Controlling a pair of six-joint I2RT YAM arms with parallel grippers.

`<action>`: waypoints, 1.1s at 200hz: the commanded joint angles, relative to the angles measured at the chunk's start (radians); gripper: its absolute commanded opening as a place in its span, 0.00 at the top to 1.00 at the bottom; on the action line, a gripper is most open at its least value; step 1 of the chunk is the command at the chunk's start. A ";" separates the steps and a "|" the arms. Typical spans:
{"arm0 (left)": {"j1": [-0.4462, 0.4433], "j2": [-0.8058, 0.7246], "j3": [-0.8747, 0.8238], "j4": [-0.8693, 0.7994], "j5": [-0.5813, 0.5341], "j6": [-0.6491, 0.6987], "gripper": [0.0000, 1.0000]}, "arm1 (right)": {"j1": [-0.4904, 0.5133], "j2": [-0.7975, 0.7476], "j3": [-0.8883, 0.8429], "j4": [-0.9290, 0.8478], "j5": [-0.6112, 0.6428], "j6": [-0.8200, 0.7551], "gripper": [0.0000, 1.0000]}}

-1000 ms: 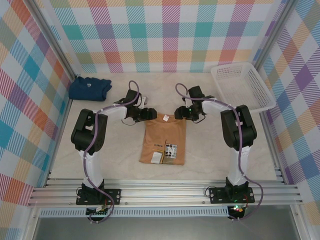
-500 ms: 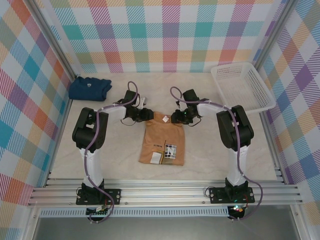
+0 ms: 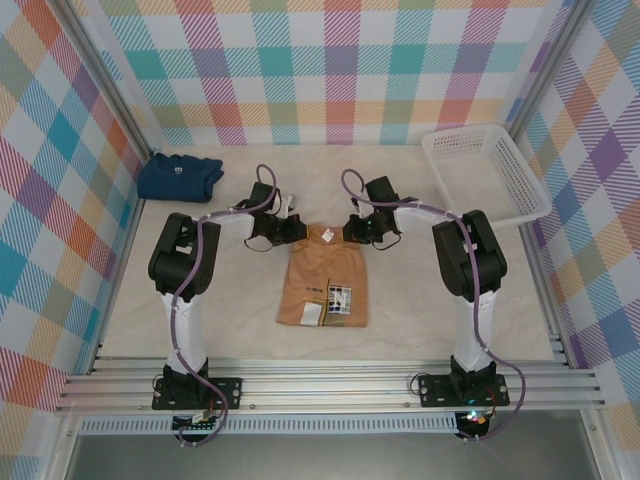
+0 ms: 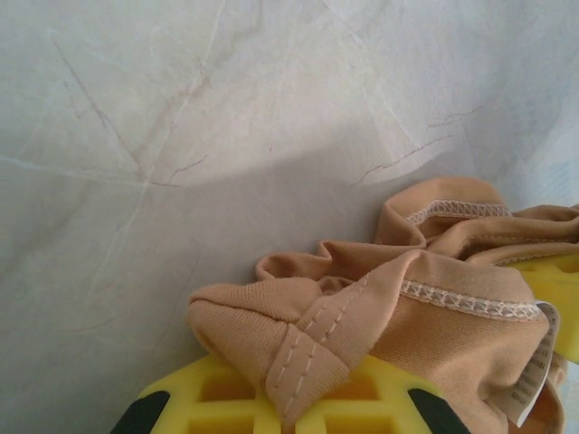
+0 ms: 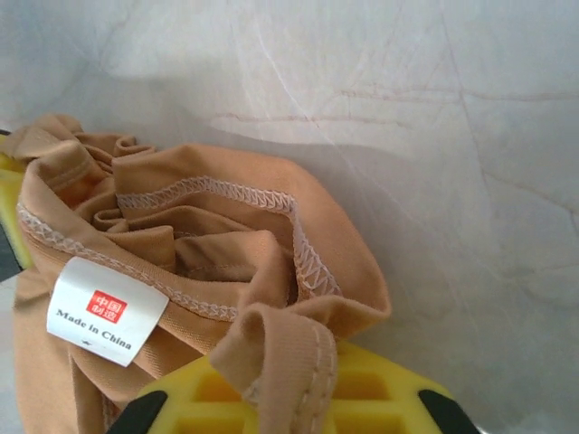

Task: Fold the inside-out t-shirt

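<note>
Both pairs of my jaws are pressed together on cloth. My left jaws pinch the far left corner of the tan t-shirt [image 3: 325, 285], and my right jaws pinch its far right corner. From above, my two wrists face each other across the shirt's far edge, with the small white neck tag [image 3: 329, 234] between them.

The t-shirt lies around the middle of the bench [image 3: 230, 310] as a narrow oblong running from the far side toward the near edge, seams outward. Its near part lies flat, with a black-and-white graphic close to its near edge. The far edge is gathered and puckered where I hold it.

In my left wrist camera, a stitched hem folds over the left yellow pad [image 4: 194, 384] of my lower finger. The fabric is bunched in wrinkles above it, with the marbled bench surface beyond. Part of a white printed label hangs at the right edge of that view.

In my right wrist camera, a seamed fold drapes over the right yellow pad [image 5: 380, 371] in the same way, and overlock stitching shows along the gathered edges. A white label [image 5: 104, 312] reading "Made in China", with a small red square, sits on the cloth to the left.

A folded navy shirt [image 3: 178, 177] lies at the far left corner of the bench, well apart from the t-shirt. A white basket [image 3: 485, 172] sits at the far right corner.
</note>
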 commanded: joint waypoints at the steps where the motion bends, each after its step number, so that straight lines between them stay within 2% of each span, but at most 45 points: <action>1: 0.022 -0.042 0.004 0.061 -0.015 -0.044 1.00 | -0.015 -0.051 -0.024 0.081 -0.007 0.013 0.99; 35: 0.057 -0.101 0.039 0.107 -0.047 -0.061 1.00 | -0.041 -0.114 0.006 0.152 -0.009 0.021 1.00; 92: 0.098 -0.117 0.369 0.008 -0.035 -0.044 1.00 | -0.081 -0.120 0.328 0.085 -0.018 -0.047 1.00; 123: 0.099 -0.169 0.448 -0.030 -0.023 -0.029 1.00 | -0.082 -0.176 0.379 0.094 -0.039 -0.089 1.00; 152: 0.095 -0.264 0.305 0.016 -0.008 -0.038 1.00 | -0.081 -0.250 0.248 0.168 -0.089 -0.085 1.00; 179: 0.073 -0.374 0.049 0.099 0.001 -0.077 1.00 | -0.065 -0.322 0.040 0.238 -0.130 -0.033 1.00; 220: -0.004 -0.552 -0.288 0.124 -0.017 -0.106 1.00 | -0.006 -0.493 -0.307 0.264 -0.088 0.042 1.00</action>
